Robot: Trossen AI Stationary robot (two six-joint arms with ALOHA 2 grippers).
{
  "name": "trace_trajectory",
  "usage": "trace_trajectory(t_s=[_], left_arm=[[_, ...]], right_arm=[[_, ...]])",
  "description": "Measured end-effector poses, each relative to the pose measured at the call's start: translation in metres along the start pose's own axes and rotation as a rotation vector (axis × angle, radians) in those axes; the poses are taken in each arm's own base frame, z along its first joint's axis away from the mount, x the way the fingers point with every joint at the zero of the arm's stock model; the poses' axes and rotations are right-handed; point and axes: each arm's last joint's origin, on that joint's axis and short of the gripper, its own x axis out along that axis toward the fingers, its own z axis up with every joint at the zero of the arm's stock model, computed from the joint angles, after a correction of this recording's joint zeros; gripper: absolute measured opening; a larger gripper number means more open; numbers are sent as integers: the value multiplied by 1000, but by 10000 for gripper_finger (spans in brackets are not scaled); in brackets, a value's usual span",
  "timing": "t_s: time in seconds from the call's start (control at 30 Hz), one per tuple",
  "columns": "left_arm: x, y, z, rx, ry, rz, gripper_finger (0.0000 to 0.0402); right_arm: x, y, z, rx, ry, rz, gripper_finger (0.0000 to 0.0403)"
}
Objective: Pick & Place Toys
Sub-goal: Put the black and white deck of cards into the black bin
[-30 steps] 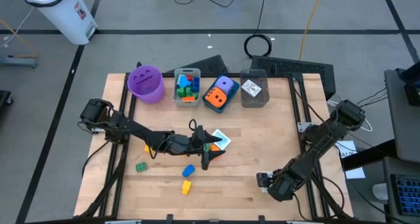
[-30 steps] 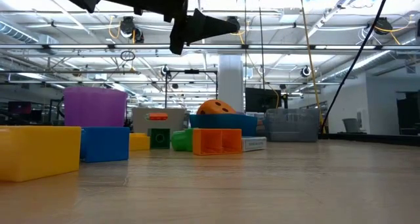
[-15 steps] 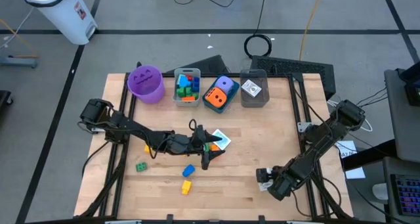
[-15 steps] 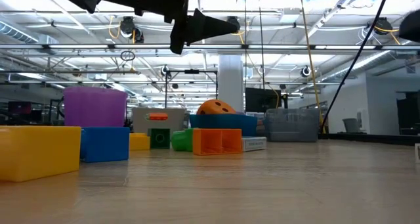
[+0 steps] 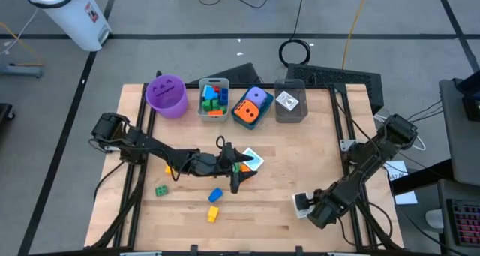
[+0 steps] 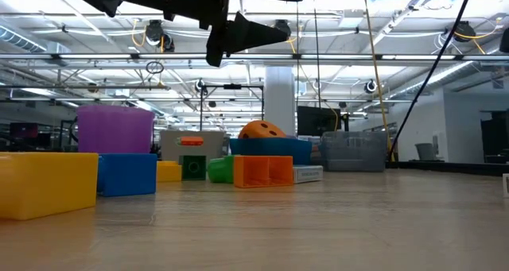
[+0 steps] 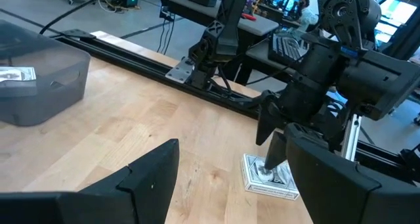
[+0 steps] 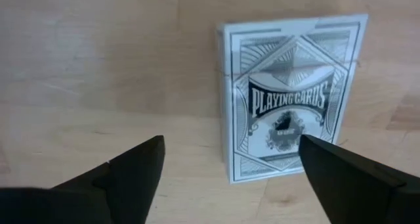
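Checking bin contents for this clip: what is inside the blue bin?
The blue bin holds an orange dotted die and a purple one; anything beneath them is covered.

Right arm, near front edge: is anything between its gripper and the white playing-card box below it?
Nothing visible. The right gripper hangs open just above the playing-card box, which lies flat on the table with bare wood around it. The left gripper is off at mid-table.
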Motion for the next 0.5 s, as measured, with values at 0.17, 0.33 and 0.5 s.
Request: trace_trajectory(t_s=[0.17,0.33,0.5], left_arm=[[0,0,0,-6,0,-1,289],[0,0,0,-7,0,-1,289],[0,0,0,-17,0,-1,289]], right_arm=[[0,-1,0,33,8,-10,386],[-1,-3,1,-3,7,-36,396],[-2,-8,5,-81,-32,-80,399]])
